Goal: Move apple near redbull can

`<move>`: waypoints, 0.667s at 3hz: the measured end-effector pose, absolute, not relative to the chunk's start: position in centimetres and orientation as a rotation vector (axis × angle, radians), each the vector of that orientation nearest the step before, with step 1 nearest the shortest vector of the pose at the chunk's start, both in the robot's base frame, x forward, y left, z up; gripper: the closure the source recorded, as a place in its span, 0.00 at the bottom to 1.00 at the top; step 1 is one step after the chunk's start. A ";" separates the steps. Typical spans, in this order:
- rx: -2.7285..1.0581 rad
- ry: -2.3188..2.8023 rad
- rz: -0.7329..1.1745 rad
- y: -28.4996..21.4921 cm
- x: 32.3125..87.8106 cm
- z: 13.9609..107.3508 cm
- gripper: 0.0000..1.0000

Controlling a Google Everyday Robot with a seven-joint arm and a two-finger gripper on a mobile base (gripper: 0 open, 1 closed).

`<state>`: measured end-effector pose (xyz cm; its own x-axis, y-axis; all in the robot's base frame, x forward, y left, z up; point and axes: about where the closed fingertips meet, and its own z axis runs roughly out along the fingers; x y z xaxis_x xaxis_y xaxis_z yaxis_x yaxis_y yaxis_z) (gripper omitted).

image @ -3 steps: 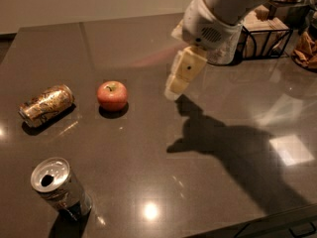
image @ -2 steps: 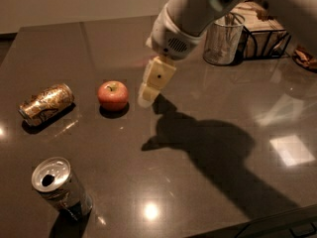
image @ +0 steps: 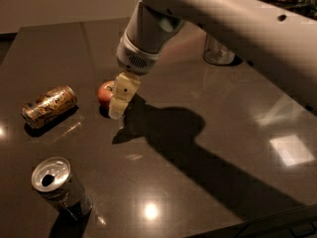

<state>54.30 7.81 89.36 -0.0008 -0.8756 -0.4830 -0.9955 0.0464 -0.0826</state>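
1. Gripper (image: pixel 118 108) hangs low over the dark table (image: pixel 208 113), tip clear of the surface, directly in front of the apple's right side. It is parted, not gripping anything.
2. Apple (image: pixel 104 92) sits on the table left of centre. It is red-orange and only its left part is visible, since the gripper covers the rest. Contact between the two cannot be judged.
3. Redbull can (image: pixel 59 190) stands near the front left corner. The silver top with its dark drinking hole faces up, and the can is well apart from the apple.
4. Gold-and-brown can (image: pixel 49 105) lies on its side to the left of the apple. It sits between the apple and the table's left edge, not touching the apple.
5. White arm (image: pixel 223 19) enters from the upper right and angles down to the wrist above the apple.
6. Arm's shadow (image: pixel 188 143) falls across the table to the right of the gripper.
7. Clear glass container (image: pixel 218 51) stands at the back right, partly hidden behind the arm.
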 end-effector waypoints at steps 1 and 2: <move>-1.892 1.951 0.431 9.2 54.6 87.8 0.00; -1.903 1.960 0.455 10.2 54.6 86.9 0.18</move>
